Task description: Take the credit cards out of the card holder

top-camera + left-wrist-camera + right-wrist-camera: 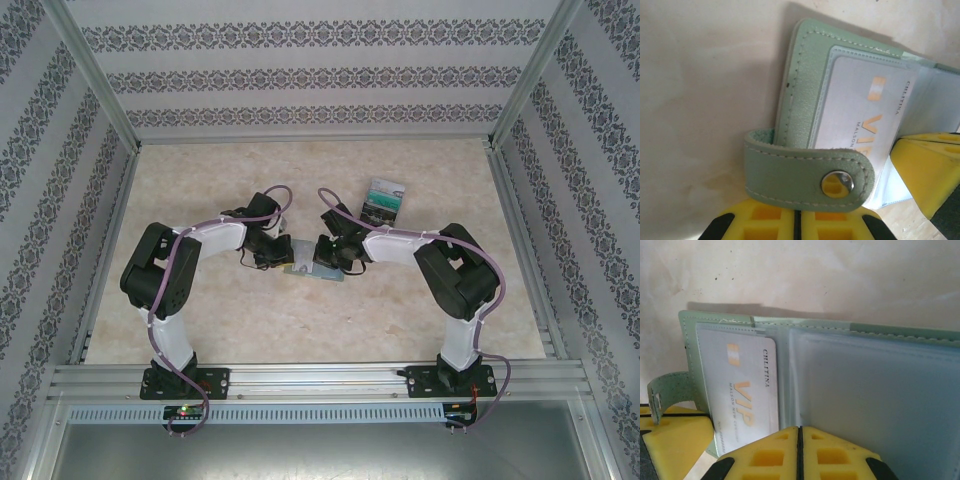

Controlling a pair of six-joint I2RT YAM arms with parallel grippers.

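**Open card holder between two shut grippers**

The green card holder (312, 268) lies open on the table (220, 330), its long axis running left to right between the two arms. The left gripper (797, 217) has its yellow fingers pressed together at the holder's strap (790, 170). The strap curls over the fingertips, its metal snap (837, 183) facing up; whether it is pinched cannot be told. The right gripper (800, 437) is also closed, at the edge of the clear sleeves (875, 390). A silver VIP card (742, 390) sits in the end sleeve beside the strap. The credit cards (385, 200) lie stacked just beyond the right gripper, long axis near to far, slightly tilted.
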